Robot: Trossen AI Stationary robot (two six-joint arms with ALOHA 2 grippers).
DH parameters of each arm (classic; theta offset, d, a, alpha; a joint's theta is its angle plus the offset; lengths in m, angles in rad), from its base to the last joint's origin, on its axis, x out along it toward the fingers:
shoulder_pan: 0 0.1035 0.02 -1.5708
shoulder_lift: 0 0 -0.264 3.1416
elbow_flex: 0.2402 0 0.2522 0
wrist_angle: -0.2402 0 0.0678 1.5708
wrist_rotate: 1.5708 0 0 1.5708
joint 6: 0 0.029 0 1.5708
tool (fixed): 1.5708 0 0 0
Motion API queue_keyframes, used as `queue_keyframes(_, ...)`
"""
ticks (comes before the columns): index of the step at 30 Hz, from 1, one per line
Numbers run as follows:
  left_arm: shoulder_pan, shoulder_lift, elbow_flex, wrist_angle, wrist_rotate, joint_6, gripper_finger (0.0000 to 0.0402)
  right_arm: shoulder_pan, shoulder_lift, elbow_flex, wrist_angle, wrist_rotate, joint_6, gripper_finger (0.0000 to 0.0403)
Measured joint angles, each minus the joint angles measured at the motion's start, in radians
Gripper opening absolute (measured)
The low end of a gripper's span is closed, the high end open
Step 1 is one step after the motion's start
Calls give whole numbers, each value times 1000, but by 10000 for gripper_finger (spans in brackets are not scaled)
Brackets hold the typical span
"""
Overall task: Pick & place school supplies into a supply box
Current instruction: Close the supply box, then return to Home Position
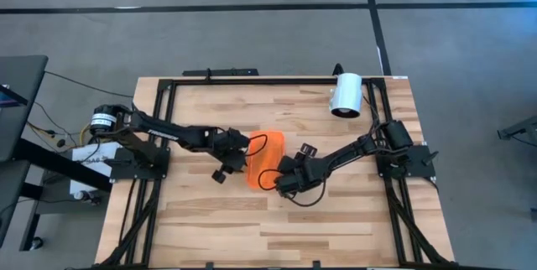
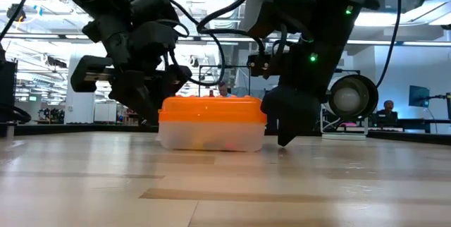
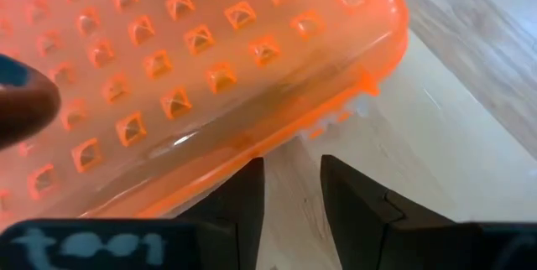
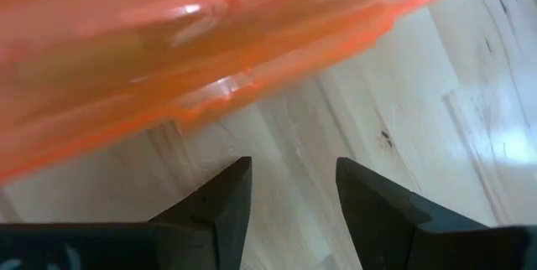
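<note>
the supply box is sitting lid-on at mid-table, between the two pincers. the left gripper is hovering just beside one long side with its fingers parted a little and nothing between them; the right gripper is doing the same on the opposite side, also gripping nothing. if they are steadying it, i'd say both should be pressing in evenly — a lopsided push could be skidding the box away.

Orange-lidded supply box on table, dark arms flanking it
</note>
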Motion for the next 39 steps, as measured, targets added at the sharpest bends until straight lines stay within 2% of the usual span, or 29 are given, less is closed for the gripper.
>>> queue_keyframes(7, -35, 0, 0, 34, 4, -17, 109, 22, 0, 0, -30, 21, 12, 168)
queue_keyframes(15, -40, 0, 0, 35, -6, -50, 109, 75, -2, 0, -243, 84, 163, 168)
queue_keyframes(19, -39, -7, 0, 29, -7, -81, 109, 129, -2, 0, -295, 134, 161, 168)
queue_keyframes(25, -37, -104, 0, 39, 4, -104, 109, 244, -34, 8, -285, 266, -20, 168)
queue_keyframes(31, -35, -297, 2, 92, -51, -225, 109, 290, -207, 10, -248, 305, -123, 167)
queue_keyframes(34, -36, -408, 3, 124, -70, -302, 109, 305, -309, 10, -147, 319, -254, 160)
queue_keyframes(39, -35, -596, 2, 112, -95, -331, 109, 314, -440, 10, 168, 352, -601, 143)
